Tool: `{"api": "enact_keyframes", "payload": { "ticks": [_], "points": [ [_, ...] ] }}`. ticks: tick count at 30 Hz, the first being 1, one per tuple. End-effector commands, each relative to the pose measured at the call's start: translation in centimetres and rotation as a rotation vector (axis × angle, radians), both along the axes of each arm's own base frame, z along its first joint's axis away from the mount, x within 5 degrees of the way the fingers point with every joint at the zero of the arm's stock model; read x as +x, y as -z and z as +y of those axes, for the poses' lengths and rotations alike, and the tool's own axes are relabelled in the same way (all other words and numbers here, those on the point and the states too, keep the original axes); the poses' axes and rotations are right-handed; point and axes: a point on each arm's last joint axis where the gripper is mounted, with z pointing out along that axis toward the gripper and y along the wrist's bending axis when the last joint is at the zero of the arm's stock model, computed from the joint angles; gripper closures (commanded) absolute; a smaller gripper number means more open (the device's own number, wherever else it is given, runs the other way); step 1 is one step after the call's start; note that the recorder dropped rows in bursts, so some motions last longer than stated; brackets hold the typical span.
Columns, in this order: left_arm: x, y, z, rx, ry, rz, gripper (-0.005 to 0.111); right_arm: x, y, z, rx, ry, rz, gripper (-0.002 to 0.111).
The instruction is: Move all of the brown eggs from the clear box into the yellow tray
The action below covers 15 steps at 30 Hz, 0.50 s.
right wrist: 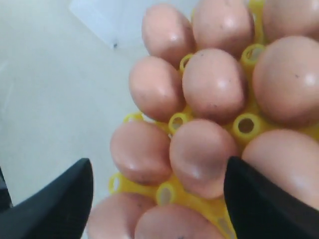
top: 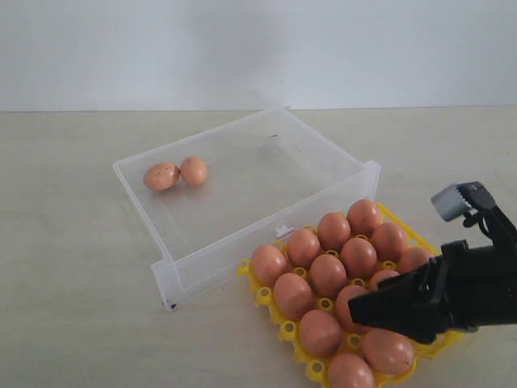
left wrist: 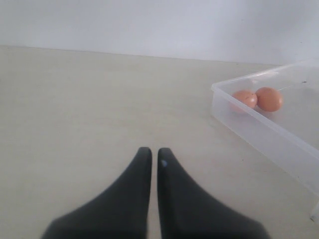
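Observation:
Two brown eggs (top: 161, 175) (top: 193, 170) lie touching in the far left corner of the clear box (top: 266, 222). The yellow tray (top: 284, 330) stands in front of it at the right, and several brown eggs (top: 327, 275) sit in its cups. My right gripper (top: 363, 311) hovers low over the tray's near part. In the right wrist view it (right wrist: 159, 172) is open, with nothing held, above seated eggs (right wrist: 202, 157) and the tray's posts (right wrist: 177, 121). My left gripper (left wrist: 154, 152) is shut and empty over bare table, well apart from the box (left wrist: 259, 124) and its two eggs (left wrist: 245, 98) (left wrist: 269, 98).
The box and tray rest on a pale beige table (top: 73, 283), with a white wall (top: 242, 48) behind. The box's front wall with its latch tab (top: 283, 230) stands right against the tray's far edge.

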Motion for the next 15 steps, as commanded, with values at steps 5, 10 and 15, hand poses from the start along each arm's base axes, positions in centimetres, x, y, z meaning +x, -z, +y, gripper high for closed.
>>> {"api": "enact_keyframes", "payload": {
  "ticks": [5,10,15],
  "points": [
    [0.0,0.0,0.0,-0.004,-0.003,-0.005,0.103,2.2,-2.6,0.2,0.135,0.045,-0.025,0.104],
    [0.0,0.0,0.0,-0.004,-0.003,-0.005,0.103,2.0,-2.6,0.2,0.062,-0.051,0.014,0.109],
    [0.0,0.0,0.0,-0.004,-0.003,-0.005,0.103,4.4,-5.4,-1.0,-0.204,0.108,-0.21,0.109]
  ]
}}
